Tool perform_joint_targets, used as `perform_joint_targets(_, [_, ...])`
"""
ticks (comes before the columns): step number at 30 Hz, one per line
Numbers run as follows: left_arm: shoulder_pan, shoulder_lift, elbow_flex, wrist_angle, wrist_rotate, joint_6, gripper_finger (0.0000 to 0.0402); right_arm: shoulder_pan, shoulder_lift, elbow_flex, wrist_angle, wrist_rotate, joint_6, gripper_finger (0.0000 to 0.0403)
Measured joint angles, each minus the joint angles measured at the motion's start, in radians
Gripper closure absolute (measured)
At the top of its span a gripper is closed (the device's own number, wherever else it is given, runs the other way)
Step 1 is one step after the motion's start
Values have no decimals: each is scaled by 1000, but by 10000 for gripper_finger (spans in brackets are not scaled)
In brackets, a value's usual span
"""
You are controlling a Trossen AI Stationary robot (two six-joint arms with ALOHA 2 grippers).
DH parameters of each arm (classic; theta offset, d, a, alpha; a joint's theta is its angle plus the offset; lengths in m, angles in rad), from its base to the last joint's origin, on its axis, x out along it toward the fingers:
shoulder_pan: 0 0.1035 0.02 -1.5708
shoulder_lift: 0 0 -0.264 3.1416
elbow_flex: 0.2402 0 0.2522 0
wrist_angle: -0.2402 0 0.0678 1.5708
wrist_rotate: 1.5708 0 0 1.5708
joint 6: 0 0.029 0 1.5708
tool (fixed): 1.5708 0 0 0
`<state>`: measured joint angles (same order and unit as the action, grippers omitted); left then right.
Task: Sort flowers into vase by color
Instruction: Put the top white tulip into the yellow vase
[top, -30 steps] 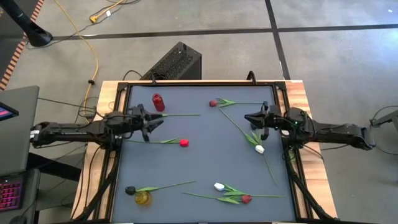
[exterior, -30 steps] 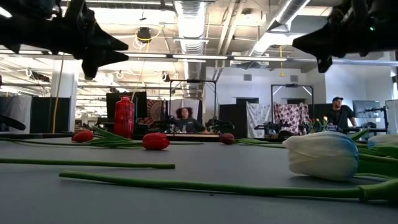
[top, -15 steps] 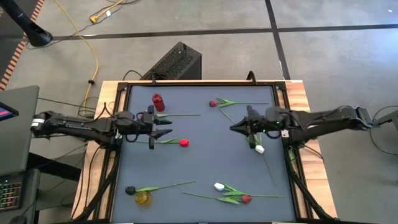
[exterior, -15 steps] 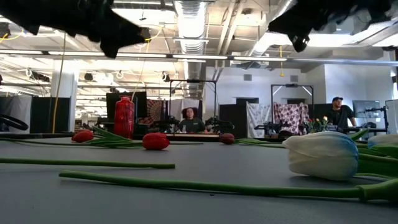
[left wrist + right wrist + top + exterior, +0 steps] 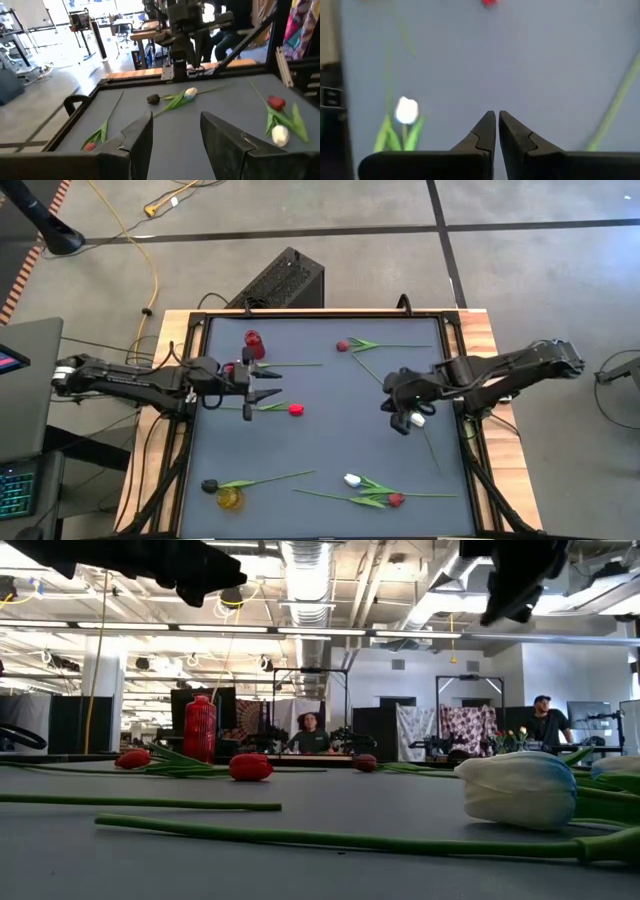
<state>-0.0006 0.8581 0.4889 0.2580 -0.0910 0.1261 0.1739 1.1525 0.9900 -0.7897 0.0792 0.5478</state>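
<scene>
Tulips lie flat on the grey table. A red one [image 5: 296, 409] lies just near of my left gripper [image 5: 268, 386], which hovers open and pointing toward the table's right; its fingers show apart in the left wrist view [image 5: 175, 142]. A white tulip [image 5: 417, 419] lies beside my right gripper [image 5: 397, 406], whose fingers are shut [image 5: 497, 125] and tipped down over bare table. In the right wrist view that white head [image 5: 406, 110] is off to one side. A red vase [image 5: 254, 343] stands far left and a yellow vase [image 5: 230, 498] near left.
More tulips lie about: a red one [image 5: 342, 345] at the far middle, a dark one [image 5: 209, 485] by the yellow vase, and a white [image 5: 352, 479] and a red [image 5: 396, 500] together at the near edge. A raised black frame [image 5: 196, 320] rims the table. People sit in the room behind [image 5: 310, 732].
My left gripper has moved toward the table's right, past the red vase, and turned level. My right gripper has swung toward the table's left, then toward the near edge, tipping down beside the white tulip. No flower has moved.
</scene>
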Motion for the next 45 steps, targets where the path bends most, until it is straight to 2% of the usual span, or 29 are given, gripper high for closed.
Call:
perform_joint_targets(4, [0, 14, 0, 29, -2, 69, 246, -53, 43, 4, -78, -12, 24, 331])
perform_joint_targets(13, [0, 27, 0, 37, 0, 126, 246, -234, 163, 4, -67, -29, -135, 213])
perform_joint_targets(17, [0, 35, 0, 38, -1, 150, 246, -309, 227, 4, -31, -25, -162, 185])
perform_joint_targets(29, [0, 35, 0, 48, -26, 179, 246, -424, 464, 4, -21, -24, -191, 192])
perform_joint_targets(37, [0, 53, 0, 30, -26, 141, 246, -497, 504, 4, -21, -28, -213, 204])
perform_joint_targets(41, [0, 72, 0, -5, -26, 115, 246, -518, 486, 4, -25, -31, -390, 207])
perform_joint_targets(45, [0, 78, 0, -35, -28, 96, 246, -518, 483, 4, -14, -30, -691, 207])
